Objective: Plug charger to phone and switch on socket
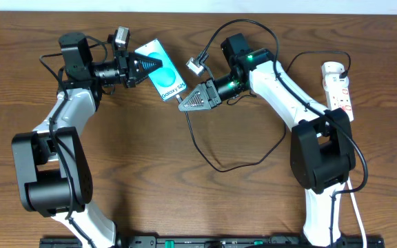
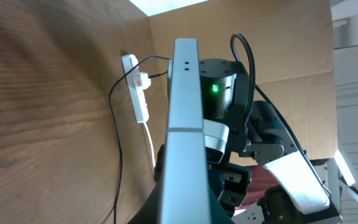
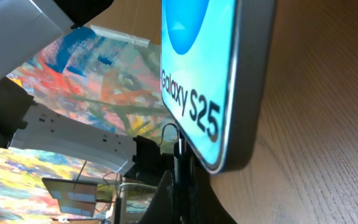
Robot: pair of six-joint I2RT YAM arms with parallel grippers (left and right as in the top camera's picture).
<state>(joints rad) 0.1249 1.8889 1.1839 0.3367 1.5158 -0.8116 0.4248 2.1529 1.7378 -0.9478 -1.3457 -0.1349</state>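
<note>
We find the phone [image 1: 165, 81] held face up near mid-table, its upper end clamped by the left gripper [image 1: 156, 65]. The right gripper [image 1: 183, 105] pinches the charger [image 3: 179, 163] tip at the phone's lower end. The socket [image 1: 339, 86] lies far right.

Pretty sure this was a robotics lab bench, not anyone's home or office. Two white-and-black jointed robot arms, a left one [image 1: 54, 148] and a right one [image 1: 322, 148], rose from a black rail [image 1: 205, 242] along the near edge of a brown wood-grain table [image 1: 185, 207]. Straight out past the left gripper [image 1: 147, 65], beyond the table's right end, plain brown cardboard sheets [image 2: 291, 56] stood as a makeshift wall. A small green status light [image 2: 215, 88] glowed on the right arm's black housing. Out past the right gripper [image 1: 185, 103], a big panel splashed with multicolour paint [image 3: 92, 81] filled the background. It all looked like a rigged-up test setup.
</note>
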